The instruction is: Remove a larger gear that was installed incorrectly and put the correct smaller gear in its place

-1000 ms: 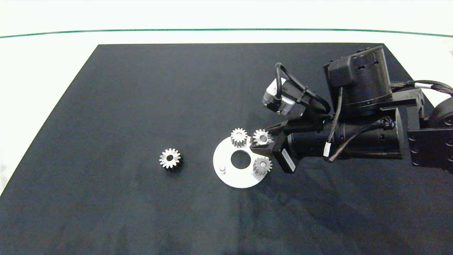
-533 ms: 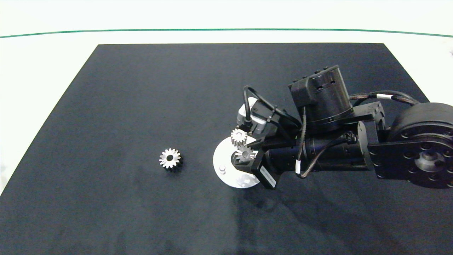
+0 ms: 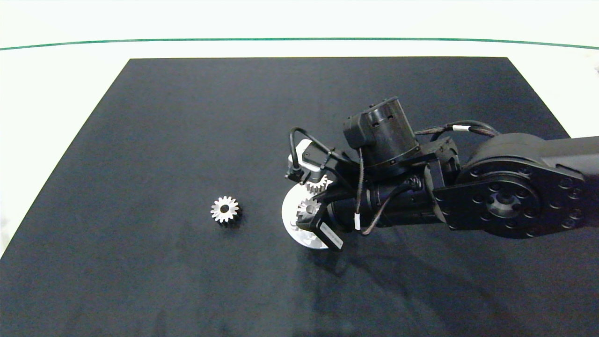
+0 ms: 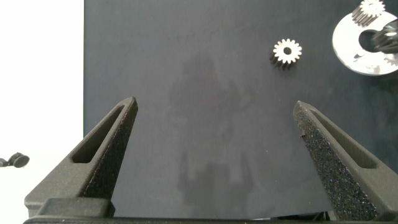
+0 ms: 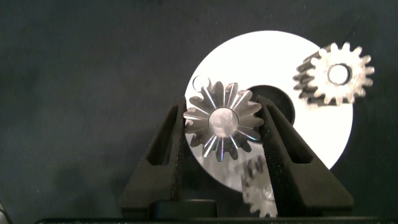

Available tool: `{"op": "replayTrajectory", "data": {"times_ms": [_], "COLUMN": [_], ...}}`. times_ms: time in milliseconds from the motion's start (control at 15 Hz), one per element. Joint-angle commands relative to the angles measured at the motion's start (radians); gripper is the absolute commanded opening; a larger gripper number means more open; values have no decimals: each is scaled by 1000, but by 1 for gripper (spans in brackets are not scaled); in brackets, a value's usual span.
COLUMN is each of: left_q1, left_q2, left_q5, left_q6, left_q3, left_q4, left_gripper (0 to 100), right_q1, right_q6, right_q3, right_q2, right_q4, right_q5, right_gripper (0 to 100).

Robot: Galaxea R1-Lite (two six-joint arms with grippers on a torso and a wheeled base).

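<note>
The right gripper sits low over the round silver plate at the centre of the head view, its fingers closed on a silver gear with long pointed teeth, pinched at opposite edges. In the right wrist view this gear hangs above the plate, near the small bare peg at the plate's rim; whether it touches the plate cannot be told. By its pointed teeth it looks like the smaller type, which fits the task's replacement.

A stubby-toothed gear stands on the plate's far rim, and another shows partly under the fingers. One more gear lies alone on the dark desk, left of the plate and well apart from it.

To seat a gear well, I would centre its bore squarely over the peg, keep it level, and lower slowly so the teeth do not jam against neighbours. Release only once it sits flat.

The left gripper hangs idle with its fingers spread wide, holding nothing, over bare desk.
</note>
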Motion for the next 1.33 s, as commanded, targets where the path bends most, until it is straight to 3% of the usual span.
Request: {"op": "replayTrajectory", "data": {"times_ms": [67,333,1333], "left_q1": [-27,-31,-34], "left_q2": [-11,-19,-23], "left_q5": [1,1,1], "left_q6": [-1,-1,-2], "left_q3": [1,12,41], "left_q4": [4,4,4], "left_gripper": [100,100,100], "right_q1": [19,33,44], "right_q6": [-2,-2,-2], "right_q3": [-73,-105,-93], "right_q2": [57,97,104], "right_q4": [32,32,40], "right_q5": [-16,-44,-61], "right_gripper": [22,22,22]}}
